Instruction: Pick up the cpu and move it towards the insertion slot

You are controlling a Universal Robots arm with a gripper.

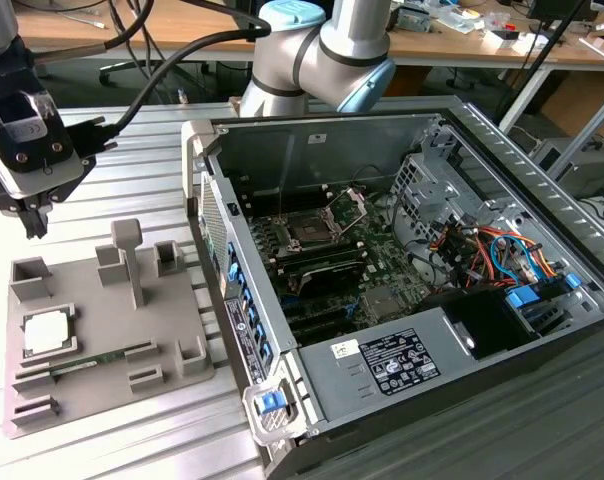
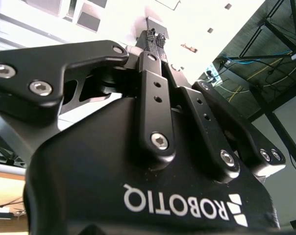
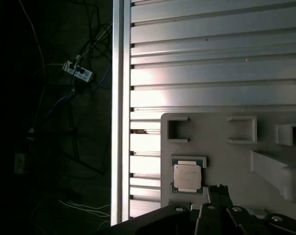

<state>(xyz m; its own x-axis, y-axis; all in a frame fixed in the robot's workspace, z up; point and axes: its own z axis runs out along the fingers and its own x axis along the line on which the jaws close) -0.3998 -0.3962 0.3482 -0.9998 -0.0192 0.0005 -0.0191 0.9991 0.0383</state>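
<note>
Closest to me, a blue plastic latch (image 1: 270, 401) is poking out from the near corner of the open grey steel computer case (image 1: 322, 150). Just beside the case, toward the exterior view's left, a flat grey plastic fixture plate (image 1: 87, 305) is resting on the ribbed aluminium table (image 1: 142, 160).

The cpu (image 1: 49, 331), a small flat square chip with a pale silvery metal top and a thin darker rim, is sitting in a shallow square nest on that plate, with nothing touching it.

Deeper inside the case, the insertion slot (image 1: 310, 232), a square socket with a dark centre and silver frame, is lying exposed with its hinged metal retaining plate (image 1: 350, 205) tilting up.

Past the plate, the black two-fingered gripper (image 1: 34, 225) is hanging above the table, higher than the chip and well apart from it. In the second wrist view its fingertips (image 2: 149, 35) are pressing together with nothing between them.

Furthest back, the pale blue and grey robot arm (image 1: 322, 45) is rising behind the case.

To my eye the chip is going to handle as light, thin and rigid, with a smooth lid that offers little friction and an underside that is probably delicate. I'd say the place to hold it is two opposite edges of the rim, kept level, squeezing gently rather than pinching the lid.
</note>
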